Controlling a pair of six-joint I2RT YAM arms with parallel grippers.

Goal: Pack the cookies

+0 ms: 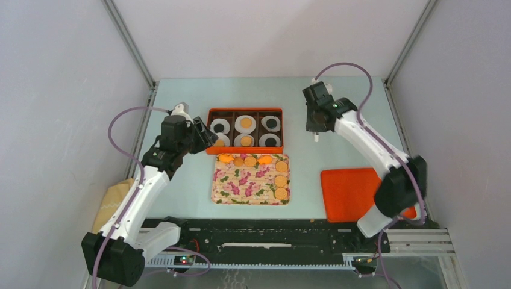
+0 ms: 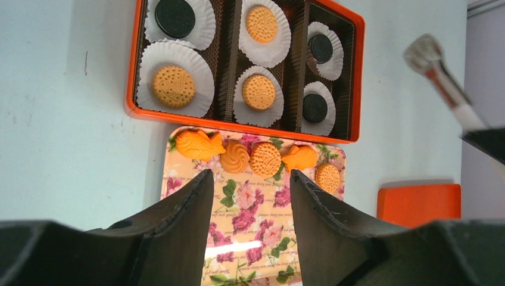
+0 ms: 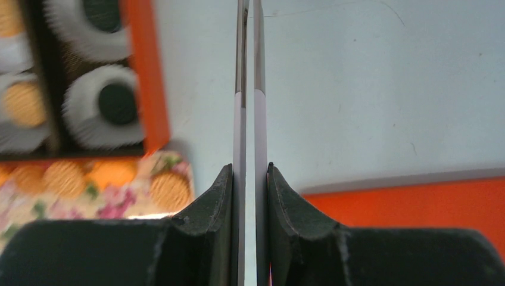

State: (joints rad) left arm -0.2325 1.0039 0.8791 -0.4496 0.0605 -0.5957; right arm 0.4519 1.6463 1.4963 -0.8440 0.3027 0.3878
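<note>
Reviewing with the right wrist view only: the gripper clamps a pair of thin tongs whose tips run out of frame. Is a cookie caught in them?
Observer: No. The left wrist view shows the tongs with bare tips, hanging to the right of the orange box.
Operator: How full is that box?
Observer: All six paper cups are filled: three golden cookies and three black cookies.
Operator: And the left gripper?
Observer: The left gripper is open and empty over the floral tray, where loose cookies lie.
</note>
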